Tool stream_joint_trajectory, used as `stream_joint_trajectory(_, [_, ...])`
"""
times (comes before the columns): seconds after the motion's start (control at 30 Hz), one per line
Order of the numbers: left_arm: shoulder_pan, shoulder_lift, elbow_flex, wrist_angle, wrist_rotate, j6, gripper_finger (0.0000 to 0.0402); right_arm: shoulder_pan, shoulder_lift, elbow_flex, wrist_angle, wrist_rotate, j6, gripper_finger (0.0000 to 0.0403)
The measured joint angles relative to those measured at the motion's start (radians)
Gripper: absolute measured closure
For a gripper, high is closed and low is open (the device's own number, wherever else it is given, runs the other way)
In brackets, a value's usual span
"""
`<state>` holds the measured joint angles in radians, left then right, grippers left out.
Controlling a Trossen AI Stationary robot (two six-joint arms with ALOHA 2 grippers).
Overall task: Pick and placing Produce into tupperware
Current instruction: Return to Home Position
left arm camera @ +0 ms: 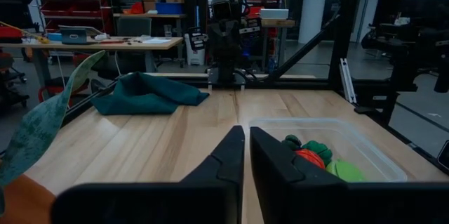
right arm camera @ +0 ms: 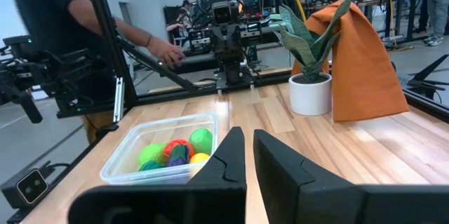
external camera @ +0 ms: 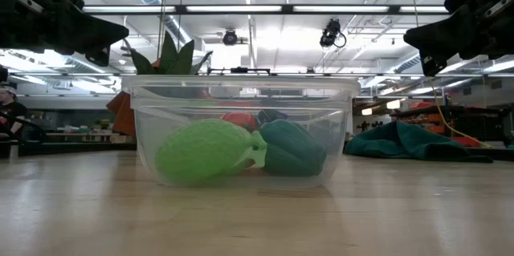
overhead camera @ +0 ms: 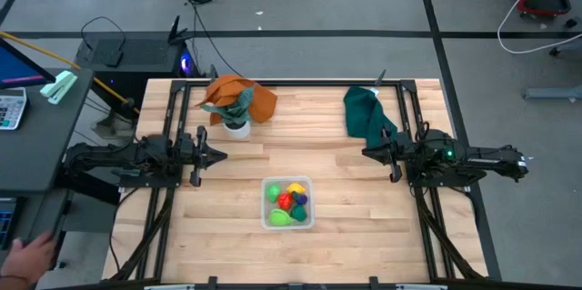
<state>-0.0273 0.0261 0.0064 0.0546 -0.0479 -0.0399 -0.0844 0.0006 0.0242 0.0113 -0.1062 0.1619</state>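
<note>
High view: all produce (overhead camera: 289,202) sits in the tupperware (overhead camera: 265,203) at table's 6 o'clock, left gripper (overhead camera: 221,155) at 9, right gripper (overhead camera: 366,152) at 3, both well apart from it; low view: green pcs lie against the box's front wall; wrist views: each arm's fingers (left arm camera: 224,161) near-pressed together, empty, so packing looks done and homing's over, and no next move is needed, arms parked clear of the box.
</note>
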Motion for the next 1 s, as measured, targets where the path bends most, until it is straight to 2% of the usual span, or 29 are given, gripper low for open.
stream_joint_trajectory(0.2, [0.000, 0.000, 0.000, 0.000, 0.000, 0.000, 0.0378, 0.000, 0.000, 0.000, 0.000, 0.000, 0.000, 0.0403])
stream_joint_trajectory(0.63, [0.000, 0.000, 0.000, 0.000, 0.000, 0.000, 0.0363, 0.000, 0.000, 0.000, 0.000, 0.000, 0.000, 0.0403])
stream_joint_trajectory(1.0, [0.000, 0.000, 0.000, 0.000, 0.000, 0.000, 0.0376, 0.000, 0.000, 0.000, 0.000, 0.000, 0.000, 0.0403])
